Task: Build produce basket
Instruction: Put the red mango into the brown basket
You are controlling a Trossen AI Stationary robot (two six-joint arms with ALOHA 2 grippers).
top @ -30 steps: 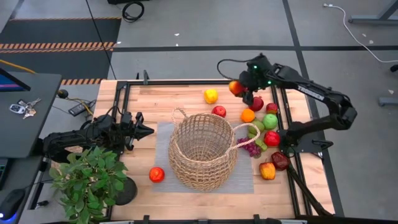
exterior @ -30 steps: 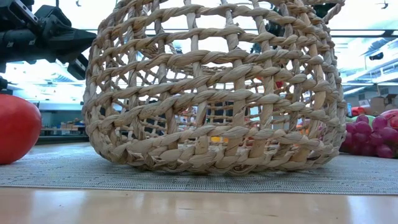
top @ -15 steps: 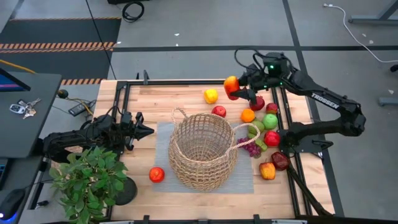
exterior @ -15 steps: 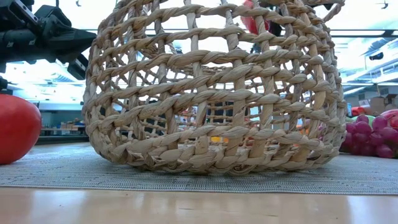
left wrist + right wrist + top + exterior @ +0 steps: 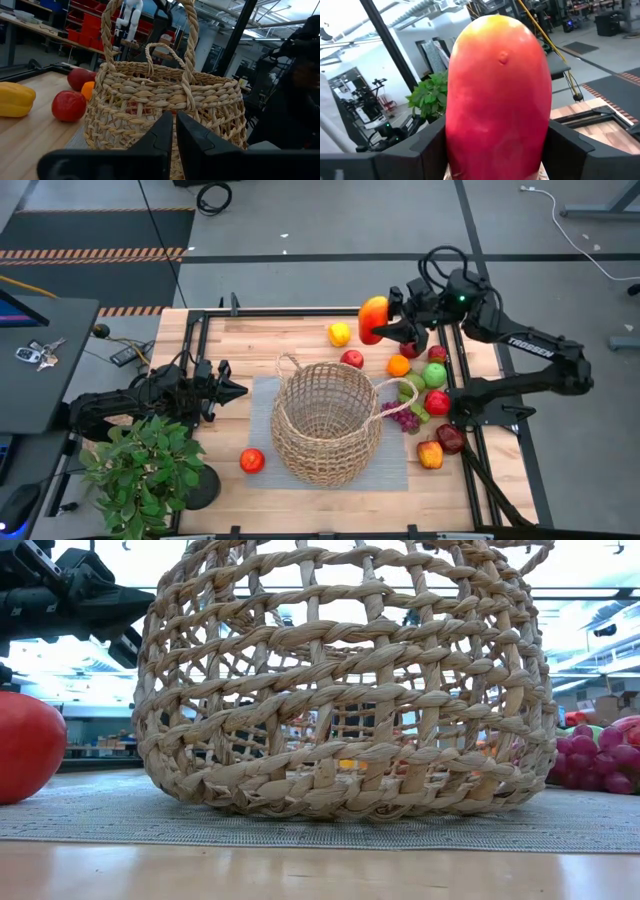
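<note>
The tan wicker basket (image 5: pixel 325 420) stands upright on a grey mat (image 5: pixel 262 395) at mid-table; it also shows in the low view (image 5: pixel 340 690). My right gripper (image 5: pixel 380 328) is over the table's far right part, well above the wood, shut on a red-and-yellow oval fruit (image 5: pixel 373 317). My left gripper (image 5: pixel 238 390) is shut and empty, level, just left of the basket, pointing at its wall (image 5: pixel 165 100). More produce lies beyond and right of the basket: a yellow pepper (image 5: pixel 339 333), a red apple (image 5: pixel 351 359), an orange (image 5: pixel 399 365), purple grapes (image 5: pixel 405 418). My right gripper pinches the oval fruit's lower part (image 5: pixel 497 150) between its two fingers (image 5: pixel 427 147), one on each side of it. The fingers come level from the table's right side. The fruit is lifted clear of the table and stands on end, its yellow-tinged tip (image 5: pixel 497 22) away from the gripper.
A potted green plant (image 5: pixel 145 470) stands at the near left corner. A red fruit (image 5: pixel 252 461) lies near-left of the basket. A green apple (image 5: pixel 434 375), red apples (image 5: pixel 437 402) and an orange pepper (image 5: pixel 430 454) crowd the right edge.
My right gripper has risen with the oval fruit over the far right part of the table, lifting it well above the table. The fruit has gone out of the top of the low view.
</note>
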